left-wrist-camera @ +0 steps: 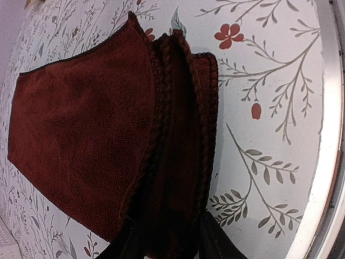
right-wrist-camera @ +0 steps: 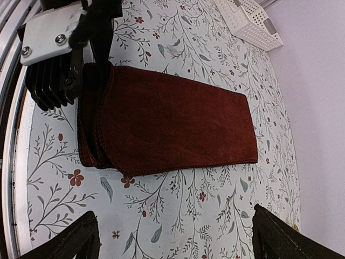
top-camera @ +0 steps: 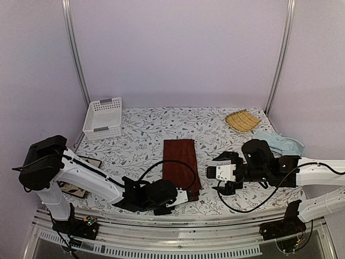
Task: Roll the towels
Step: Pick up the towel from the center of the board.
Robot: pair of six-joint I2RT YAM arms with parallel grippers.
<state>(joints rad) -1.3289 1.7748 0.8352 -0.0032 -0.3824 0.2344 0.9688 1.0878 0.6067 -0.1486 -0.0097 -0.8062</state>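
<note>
The towel (right-wrist-camera: 178, 124) is showing matt, nubby terry; the tabletop (right-wrist-camera: 205, 216) is wearing a smooth printed cover; the basket (top-camera: 102, 132) is looking plastic.

Rust-red towel (top-camera: 179, 162) and pale blue towel (top-camera: 280, 143) by the woven mat (top-camera: 242, 120).
The red one, a long flat folded strip, lies left of and nearer than the mat, its near end bunched in layers; the blue one lies crumpled just right of it.

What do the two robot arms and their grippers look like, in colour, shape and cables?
Both arms, the left arm and the right arm, have white links and bulky black joints. The left gripper and right gripper have white bodies with black fingers. A thin black cable loops along each arm.
</note>
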